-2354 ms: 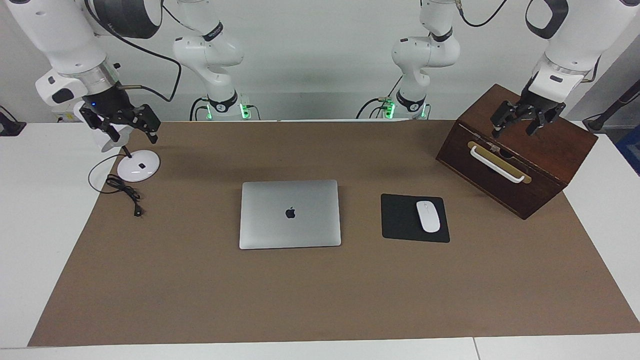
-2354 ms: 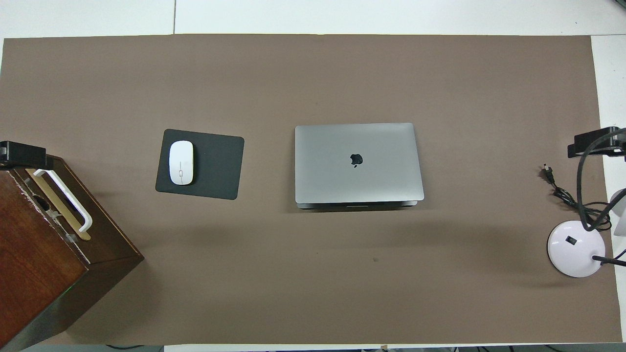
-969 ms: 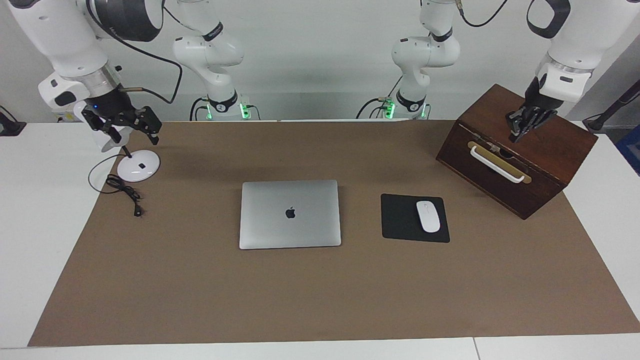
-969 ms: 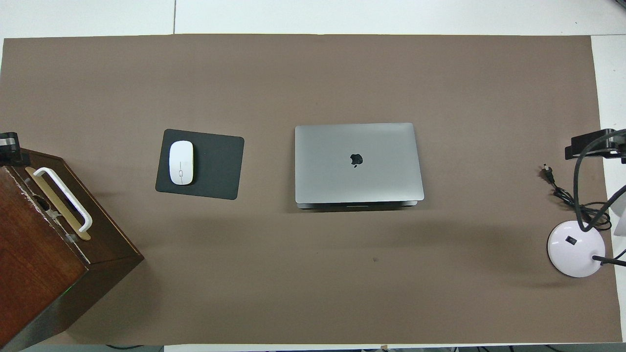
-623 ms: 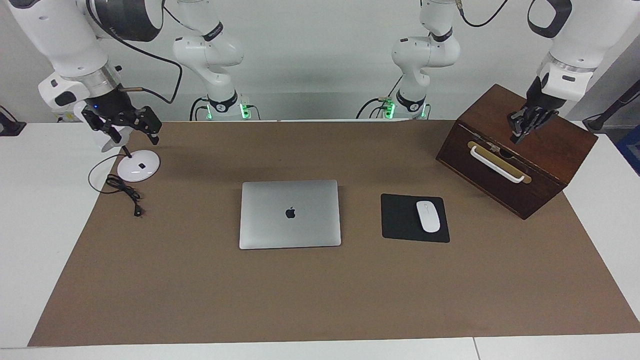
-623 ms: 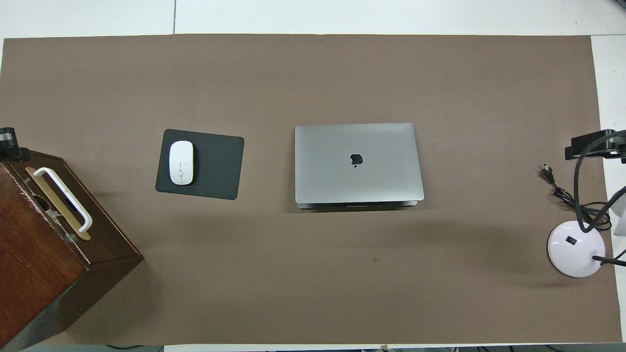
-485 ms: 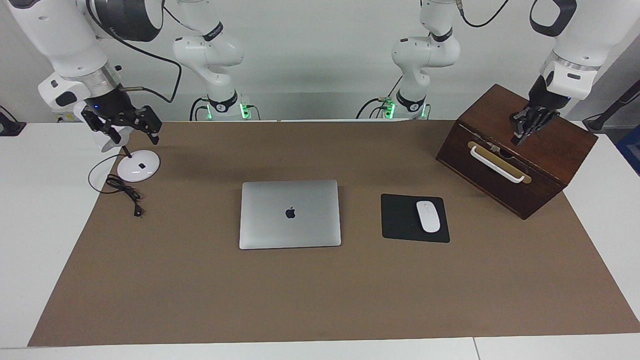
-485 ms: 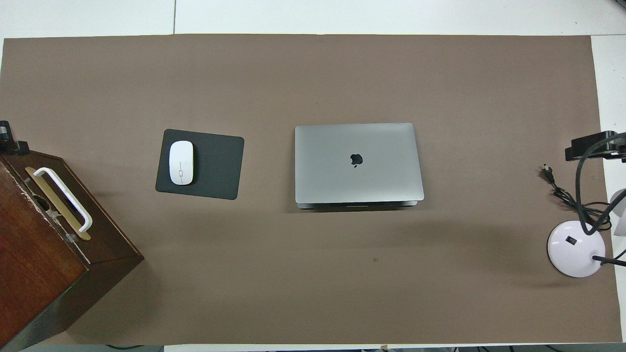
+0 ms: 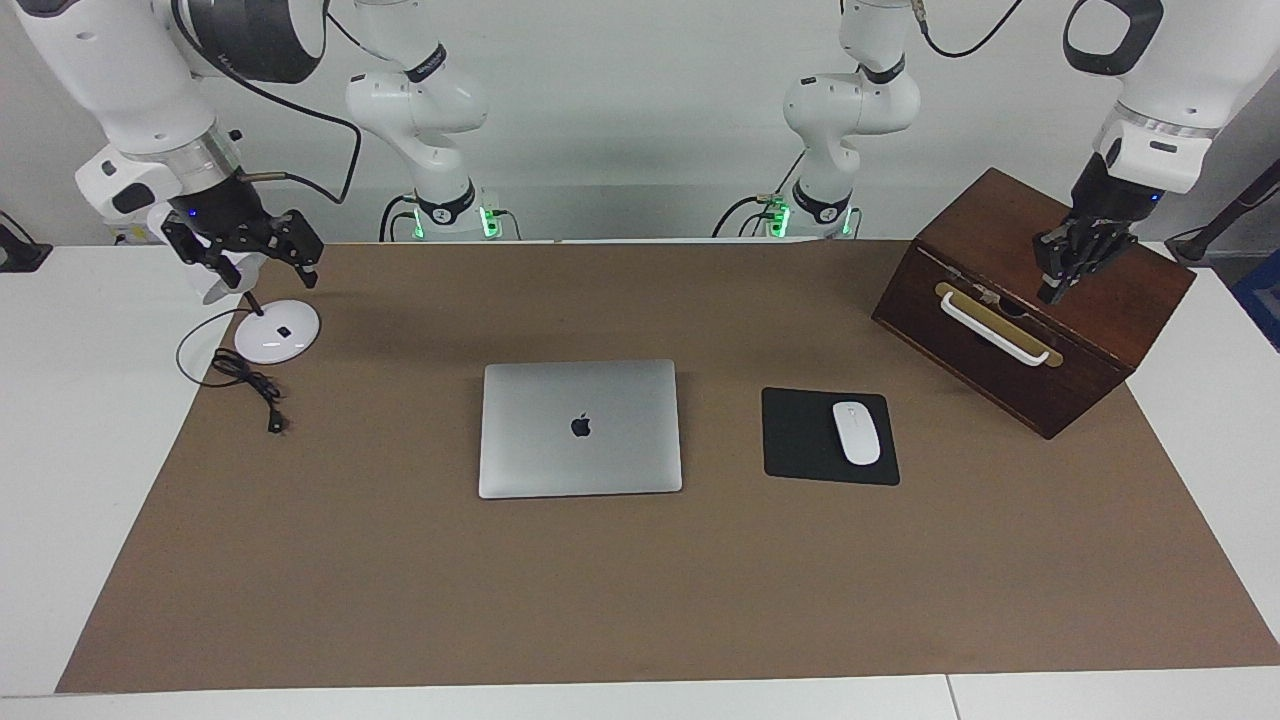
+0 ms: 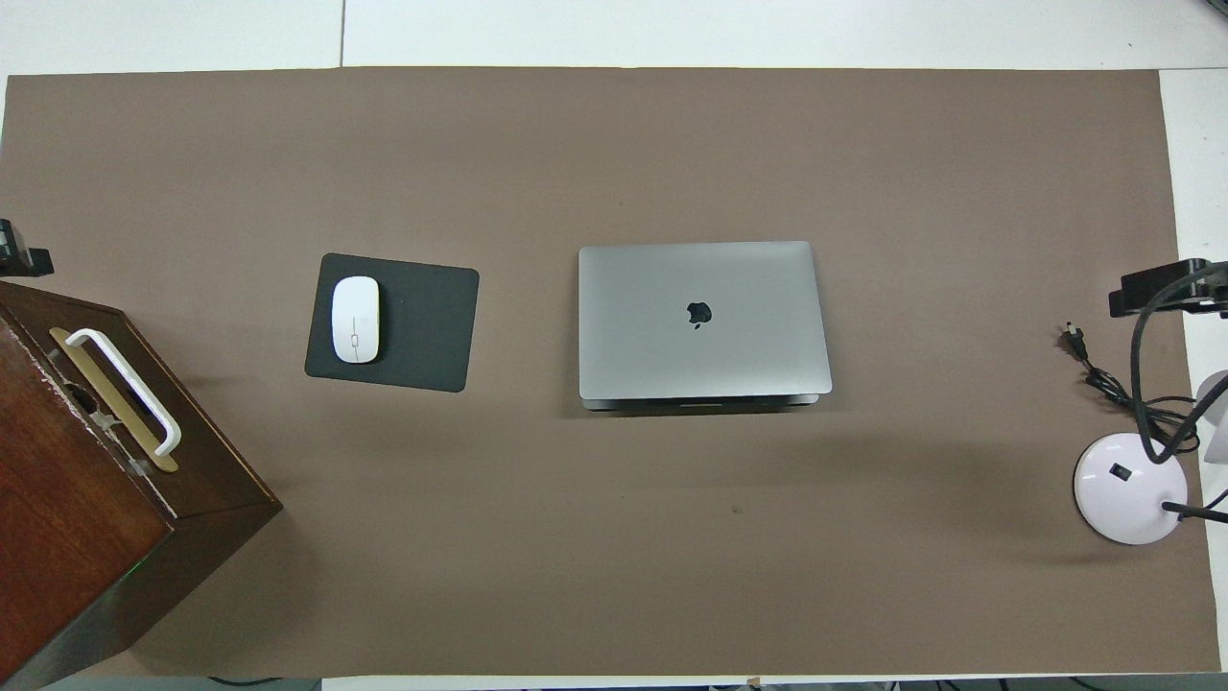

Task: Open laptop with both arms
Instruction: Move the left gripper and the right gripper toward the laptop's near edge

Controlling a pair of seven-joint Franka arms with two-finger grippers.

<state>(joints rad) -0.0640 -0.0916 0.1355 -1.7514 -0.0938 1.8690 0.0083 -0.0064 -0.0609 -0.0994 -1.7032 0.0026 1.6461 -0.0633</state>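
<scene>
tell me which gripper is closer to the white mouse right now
Left. The left gripper hangs over the wooden box, at the same end of the table as the white mouse. The right gripper hangs over the lamp base at the right arm's end.

The left gripper (image 9: 1052, 282) hangs raised with fingertips pressed together; the right gripper (image 9: 262, 262) hangs raised with fingers spread.

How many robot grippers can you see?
2. The left gripper hangs shut over the wooden box. The right gripper hangs over the white lamp base at the table's other end.
</scene>
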